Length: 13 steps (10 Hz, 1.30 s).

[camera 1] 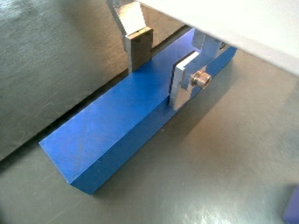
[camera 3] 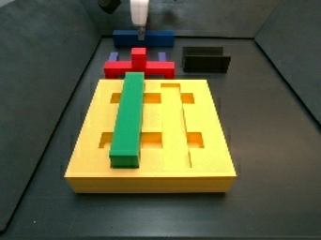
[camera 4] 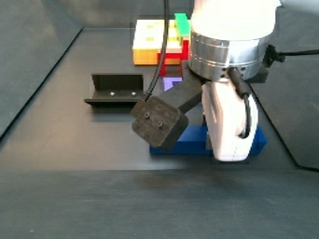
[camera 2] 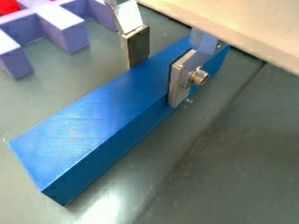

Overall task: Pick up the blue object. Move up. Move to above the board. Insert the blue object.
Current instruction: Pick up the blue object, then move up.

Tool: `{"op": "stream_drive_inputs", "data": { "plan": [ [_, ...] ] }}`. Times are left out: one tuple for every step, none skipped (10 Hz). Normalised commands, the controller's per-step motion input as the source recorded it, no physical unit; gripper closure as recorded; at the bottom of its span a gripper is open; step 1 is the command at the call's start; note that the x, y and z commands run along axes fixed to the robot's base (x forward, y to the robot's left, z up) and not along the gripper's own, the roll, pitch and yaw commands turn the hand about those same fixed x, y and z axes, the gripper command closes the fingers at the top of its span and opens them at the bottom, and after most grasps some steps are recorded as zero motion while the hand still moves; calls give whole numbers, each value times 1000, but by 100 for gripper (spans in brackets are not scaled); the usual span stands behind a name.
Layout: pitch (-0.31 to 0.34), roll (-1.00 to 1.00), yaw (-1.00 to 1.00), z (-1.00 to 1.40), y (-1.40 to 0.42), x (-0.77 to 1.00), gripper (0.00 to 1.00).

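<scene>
— Where is the long dark-blue rectangular bar (camera 2: 100,140)?

— Flat on the dark floor, beyond the far end of the grooved yellow-orange board (camera 3: 153,141), past the red and violet pieces.

— And the gripper (camera 2: 160,59)?

— Straddling the bar's middle, silver fingers apart, one each side across its long axis, not yet clamped.

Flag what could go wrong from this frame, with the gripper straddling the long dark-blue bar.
1. The gripper sits near the middle of the long dark-blue rectangular bar, with the jaws not yet closed on it; a lift from there could let either free end sag or twist.
2. On the large yellow-orange grooved board a long green bar already fills one groove, and red and violet-blue pieces lie between; a low carry might clip them.
</scene>
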Motion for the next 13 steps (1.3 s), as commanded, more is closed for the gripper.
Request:
{"op": "stream_drive_inputs", "data": {
  "plan": [
    [0, 0, 0, 0, 0, 0, 100],
    [0, 0, 0, 0, 0, 0, 100],
    [0, 0, 0, 0, 0, 0, 100],
    [0, 0, 0, 0, 0, 0, 100],
    [0, 0, 0, 0, 0, 0, 100],
    [0, 0, 0, 0, 0, 0, 100],
    [0, 0, 0, 0, 0, 0, 100],
    [0, 0, 0, 0, 0, 0, 100],
    [0, 0, 0, 0, 0, 0, 100],
    [0, 0, 0, 0, 0, 0, 100],
    [0, 0, 0, 0, 0, 0, 100],
    [0, 0, 0, 0, 0, 0, 100],
    [0, 0, 0, 833, 0, 0, 100]
  ]
}}
